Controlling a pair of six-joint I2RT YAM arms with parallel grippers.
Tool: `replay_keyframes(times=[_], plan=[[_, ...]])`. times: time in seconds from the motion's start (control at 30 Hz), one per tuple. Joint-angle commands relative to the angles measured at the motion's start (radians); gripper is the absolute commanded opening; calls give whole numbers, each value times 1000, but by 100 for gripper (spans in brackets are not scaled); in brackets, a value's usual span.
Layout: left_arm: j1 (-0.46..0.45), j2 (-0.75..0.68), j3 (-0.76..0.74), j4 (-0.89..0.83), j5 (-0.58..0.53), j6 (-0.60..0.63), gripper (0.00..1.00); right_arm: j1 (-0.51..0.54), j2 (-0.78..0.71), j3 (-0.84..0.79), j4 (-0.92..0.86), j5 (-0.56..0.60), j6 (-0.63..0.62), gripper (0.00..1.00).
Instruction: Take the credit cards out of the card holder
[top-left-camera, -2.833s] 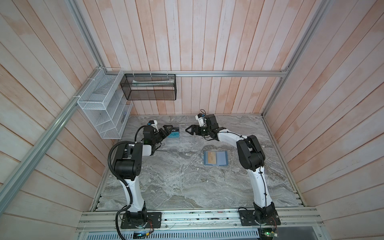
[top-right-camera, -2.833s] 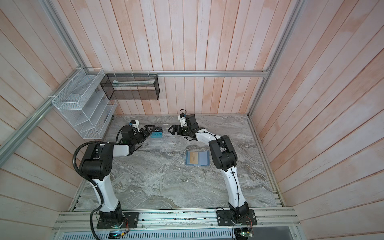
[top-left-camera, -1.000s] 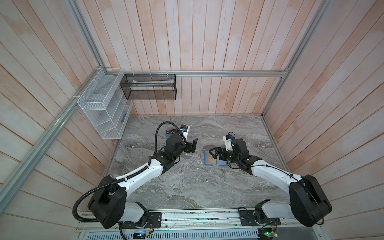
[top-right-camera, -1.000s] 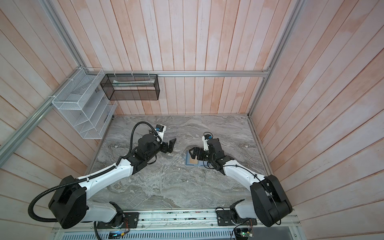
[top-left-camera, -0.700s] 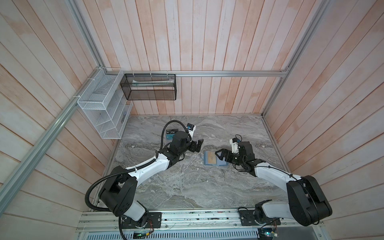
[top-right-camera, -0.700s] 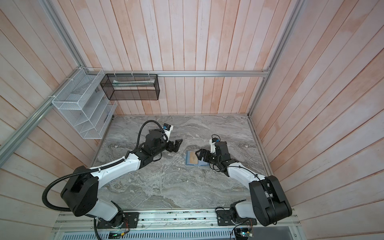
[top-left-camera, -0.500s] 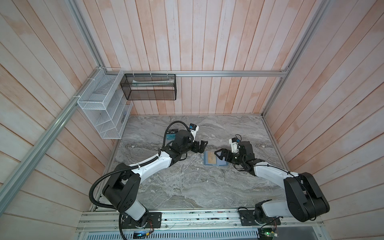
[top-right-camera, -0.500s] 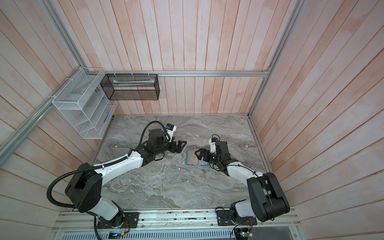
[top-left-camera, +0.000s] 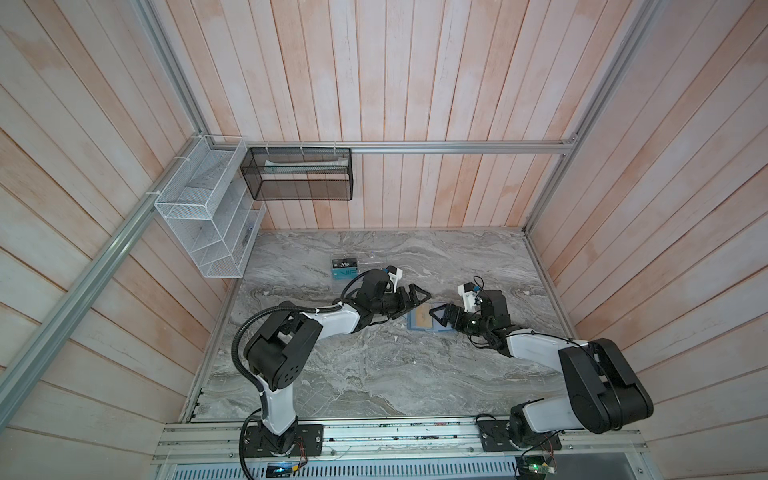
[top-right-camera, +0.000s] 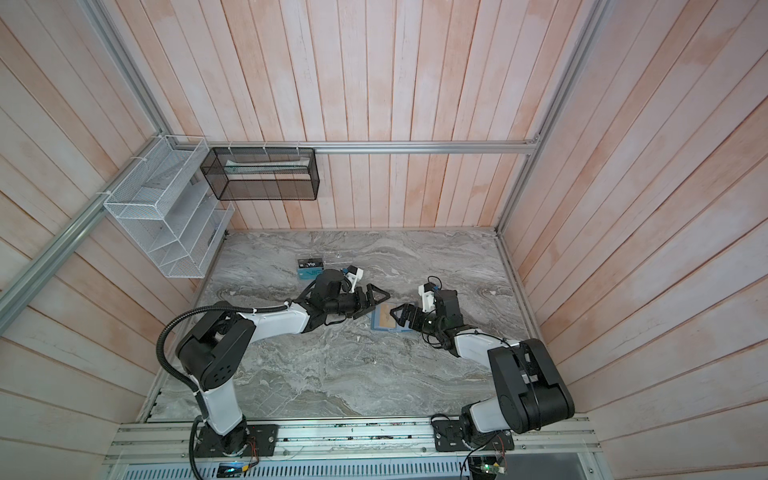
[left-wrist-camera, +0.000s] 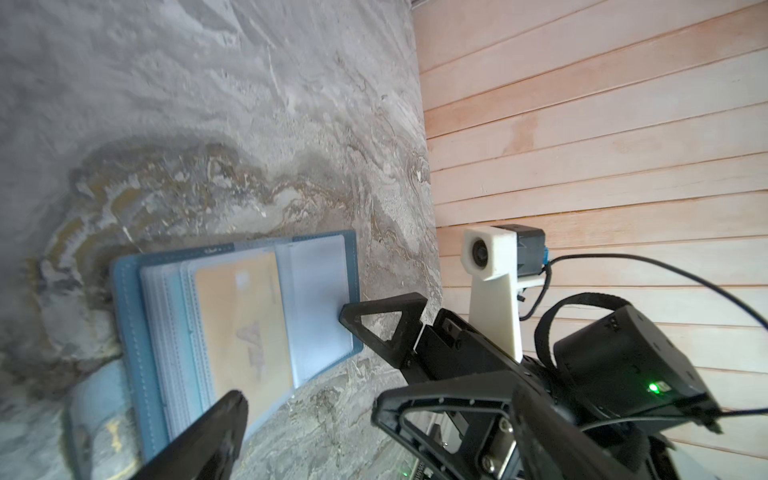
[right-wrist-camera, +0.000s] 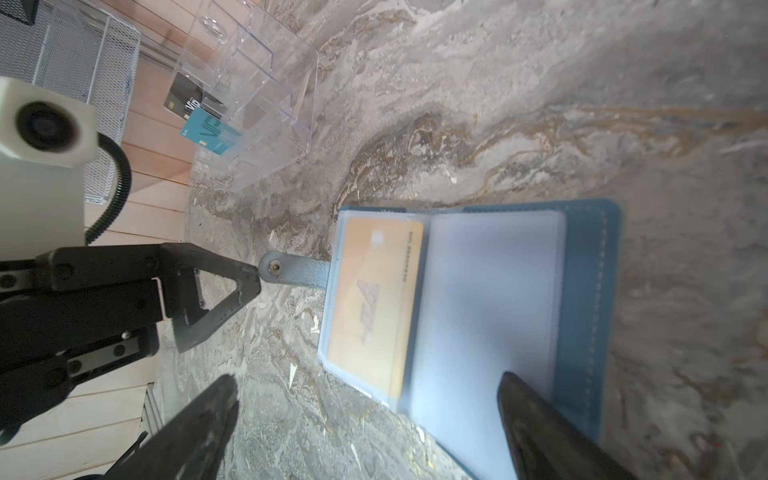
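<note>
The slate-blue card holder (top-left-camera: 432, 328) (top-right-camera: 378, 326) lies open and flat mid-table. A gold credit card (right-wrist-camera: 374, 299) (left-wrist-camera: 245, 324) sits in its left clear sleeve, and the right sleeve looks blank. The snap tab (right-wrist-camera: 291, 270) sticks out to the left. My left gripper (top-left-camera: 415, 305) (left-wrist-camera: 307, 401) is open just left of the holder, one fingertip beside the tab. My right gripper (top-left-camera: 440, 320) (right-wrist-camera: 368, 380) is open low over the holder's near right part, holding nothing. A teal credit card (top-left-camera: 344, 273) (right-wrist-camera: 210, 133) stands in the clear rack.
The clear acrylic rack (right-wrist-camera: 257, 83) stands at the back left and also holds a black card (top-left-camera: 344, 263). A white wire shelf (top-left-camera: 199, 232) hangs on the left wall and a black mesh basket (top-left-camera: 299, 174) on the back wall. Wooden walls close in three sides.
Both grippers have come down from the rack at the back to the holder. Over the last second the left gripper slid right up to the holder's left edge; the right one barely moved.
</note>
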Motion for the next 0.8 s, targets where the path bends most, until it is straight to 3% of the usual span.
replay_keyframes(times=[0.0,0.77], plan=[[-6,26,4,90,61,-108,100,-11,18,-19,46,-20,4,98],[-1,143,69,-24,47,-63,100,-32,75,-77,112,-28,12,98]])
